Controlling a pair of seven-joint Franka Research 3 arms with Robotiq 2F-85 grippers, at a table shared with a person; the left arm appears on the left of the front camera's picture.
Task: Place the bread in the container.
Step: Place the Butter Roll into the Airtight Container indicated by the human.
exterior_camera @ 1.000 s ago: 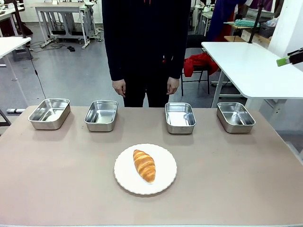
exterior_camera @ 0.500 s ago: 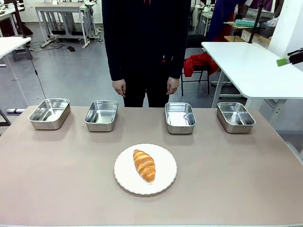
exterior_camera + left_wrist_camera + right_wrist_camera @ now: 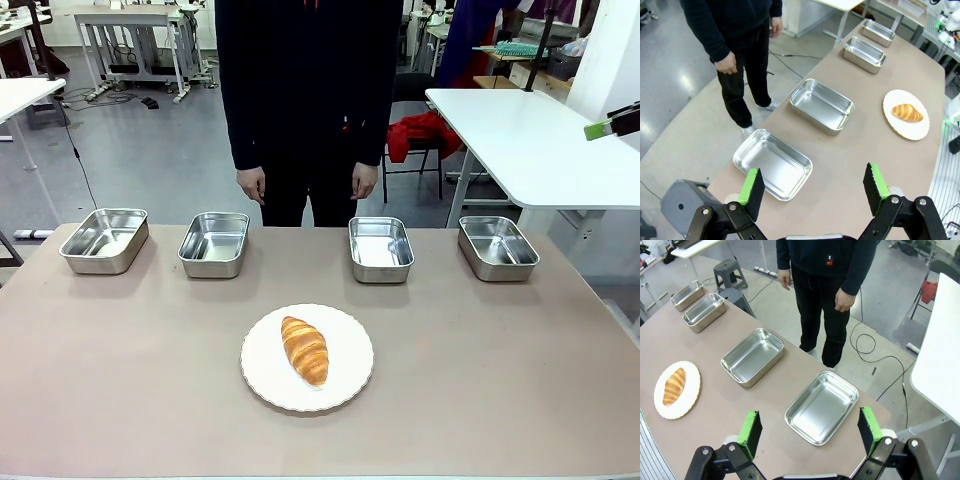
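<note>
The bread, a golden-brown croissant [image 3: 305, 349], lies on a round white plate [image 3: 346, 372] in the near middle of the table. Four identical steel trays stand in a row along the far edge: [image 3: 104, 240], [image 3: 214, 243], [image 3: 380, 248], [image 3: 497, 247]; nothing marks which is the container. My left gripper [image 3: 812, 190] hangs open high above the row's left end tray [image 3: 772, 164], with the croissant [image 3: 906, 112] far off. My right gripper [image 3: 810, 430] is open above the right end tray [image 3: 821, 406], with the croissant [image 3: 673, 385] at the left. Both hold nothing.
A person in dark clothes stands at the far side behind the middle trays, hands [image 3: 251, 185] hanging at the sides. One green pad [image 3: 600, 128] of my right gripper shows at the front view's upper right edge. A white table [image 3: 520, 140] stands beyond the right corner.
</note>
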